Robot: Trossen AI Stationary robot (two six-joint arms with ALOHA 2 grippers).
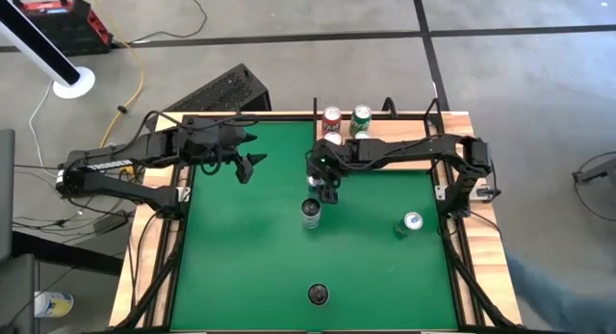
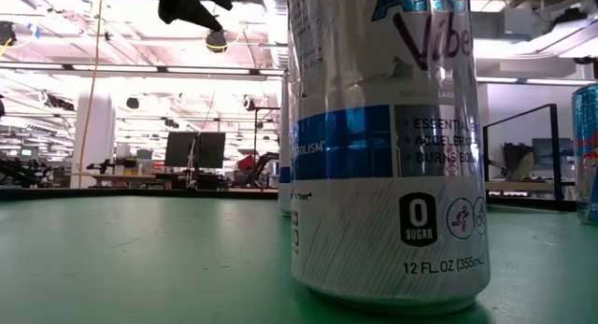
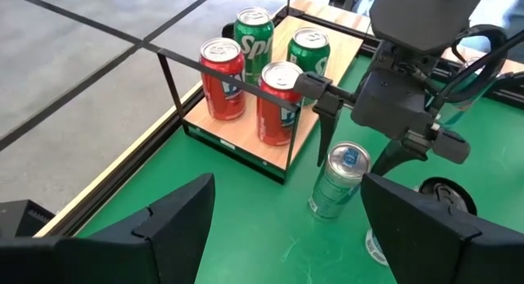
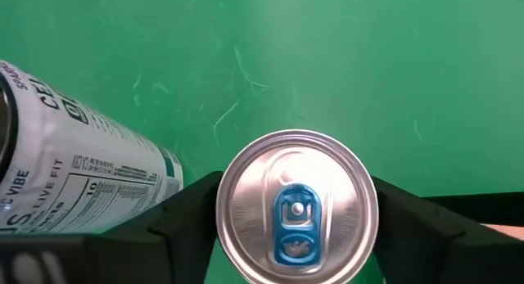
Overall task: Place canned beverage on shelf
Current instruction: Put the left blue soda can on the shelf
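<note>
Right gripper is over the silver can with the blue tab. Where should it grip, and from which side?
Grip the silver can around its round side wall just under the rim, coming at a slant from above. It stands upright, and the right gripper already has its open fingers on either side of the top.

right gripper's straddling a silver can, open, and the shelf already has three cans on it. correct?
Not quite. The shelf holds four cans, not three: two red cans and two green cans, as the left wrist view shows. The rest stands: the right gripper is open, a finger on each side of the silver can.
</note>
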